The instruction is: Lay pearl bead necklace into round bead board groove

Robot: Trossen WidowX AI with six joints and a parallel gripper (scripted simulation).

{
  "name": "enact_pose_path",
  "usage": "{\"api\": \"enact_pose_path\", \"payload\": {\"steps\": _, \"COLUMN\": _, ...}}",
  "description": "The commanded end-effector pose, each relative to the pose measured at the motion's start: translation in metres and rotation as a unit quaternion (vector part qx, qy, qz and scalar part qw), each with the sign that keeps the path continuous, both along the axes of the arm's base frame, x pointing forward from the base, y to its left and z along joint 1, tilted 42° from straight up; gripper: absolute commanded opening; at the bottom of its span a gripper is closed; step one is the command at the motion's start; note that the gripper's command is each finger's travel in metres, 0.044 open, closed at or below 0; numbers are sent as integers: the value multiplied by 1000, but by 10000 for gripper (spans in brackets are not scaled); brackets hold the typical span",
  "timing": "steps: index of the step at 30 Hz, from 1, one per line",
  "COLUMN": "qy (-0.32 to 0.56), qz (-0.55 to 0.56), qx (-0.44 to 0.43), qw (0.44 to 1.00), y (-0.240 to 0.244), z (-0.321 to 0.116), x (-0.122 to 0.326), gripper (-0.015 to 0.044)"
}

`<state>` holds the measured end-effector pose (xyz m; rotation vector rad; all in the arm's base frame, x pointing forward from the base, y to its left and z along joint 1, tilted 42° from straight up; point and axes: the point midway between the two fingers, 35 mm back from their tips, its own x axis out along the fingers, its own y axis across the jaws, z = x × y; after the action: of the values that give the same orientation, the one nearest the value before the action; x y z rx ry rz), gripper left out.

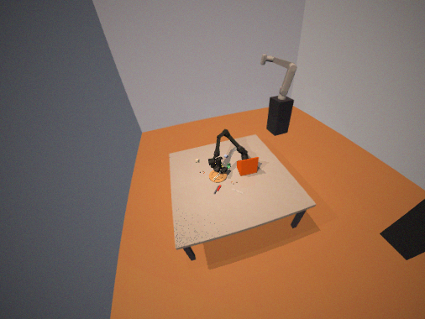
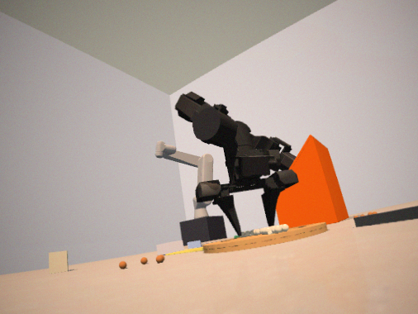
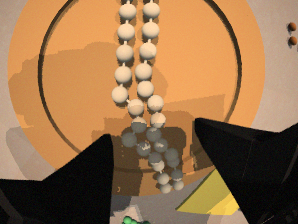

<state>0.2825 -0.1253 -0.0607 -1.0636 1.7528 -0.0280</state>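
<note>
The pearl bead necklace (image 3: 125, 53) (image 2: 270, 229) lies in two nearly parallel strands across the middle of the round bead board (image 3: 251, 75) (image 2: 231, 246) (image 1: 212, 179). The strands cross over the groove at the board's near side in the wrist view, and the beads at that end are in shadow. The top of the necklace is cut off in that view. My gripper (image 3: 153, 132) (image 2: 255, 230) is open, with its fingertips low over the board, one on each side of the shaded strands. No bead is seen pinched between the fingers.
Green beads (image 3: 129, 220) and a yellow piece (image 3: 205, 199) lie beside the board below the fingers. An orange wedge (image 2: 307, 190) (image 1: 248, 166) stands near the arm. Small brown beads (image 3: 292, 27) (image 2: 122, 264), a cream block (image 2: 58, 262) and a red-and-dark tool (image 1: 217, 189) lie around.
</note>
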Motion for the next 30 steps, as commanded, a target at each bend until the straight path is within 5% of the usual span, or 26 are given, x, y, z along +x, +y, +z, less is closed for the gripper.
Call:
{"api": "enact_pose_path", "payload": {"steps": 1, "qy": -1, "qz": 0, "qx": 0, "qw": 1000, "y": 0, "z": 1, "x": 0, "gripper": 152}}
{"api": "enact_pose_path", "payload": {"steps": 7, "qy": -1, "qz": 0, "qx": 0, "qw": 1000, "y": 0, "z": 1, "x": 0, "gripper": 0}}
{"api": "enact_pose_path", "payload": {"steps": 30, "qy": -1, "qz": 0, "qx": 0, "qw": 1000, "y": 0, "z": 1, "x": 0, "gripper": 0}}
